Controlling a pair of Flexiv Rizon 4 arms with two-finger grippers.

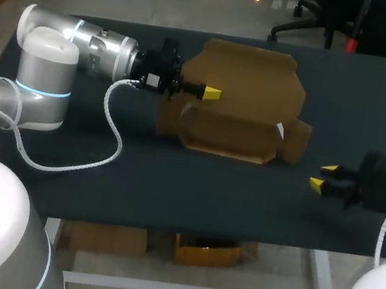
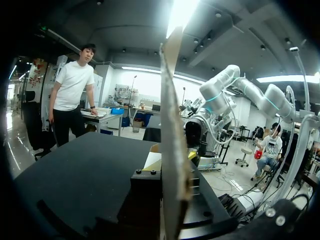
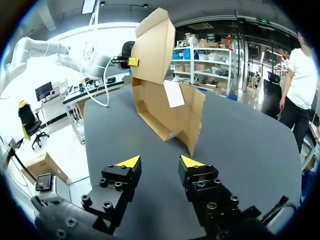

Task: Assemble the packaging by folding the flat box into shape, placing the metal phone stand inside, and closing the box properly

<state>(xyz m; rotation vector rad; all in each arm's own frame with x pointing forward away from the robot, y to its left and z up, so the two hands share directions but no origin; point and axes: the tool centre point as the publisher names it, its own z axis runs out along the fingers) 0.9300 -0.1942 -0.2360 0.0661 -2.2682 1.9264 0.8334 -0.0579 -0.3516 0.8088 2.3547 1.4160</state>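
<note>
Dark tabletop (image 1: 171, 185), with a half-folded cardboard box (image 1: 235, 133) sitting mid-table toward the far edge.
Left gripper (image 1: 211, 93) is clamped on the box's upright lid flap (image 1: 252, 80) at its left edge, the panel running edge-on between the fingers. Right gripper (image 1: 323, 176) hangs with fingers spread, gripping nothing, well apart from the box near the right table edge; dark surface stretches between them.

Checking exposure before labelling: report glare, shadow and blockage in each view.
Head view: even light, no glare on the matte black table or the brown cardboard box. Left wrist view: strong glare above the box's raised flap, which stands edge-on, hiding things ahead. Right wrist view: bright backdrop, box interior somewhat shaded.
</note>
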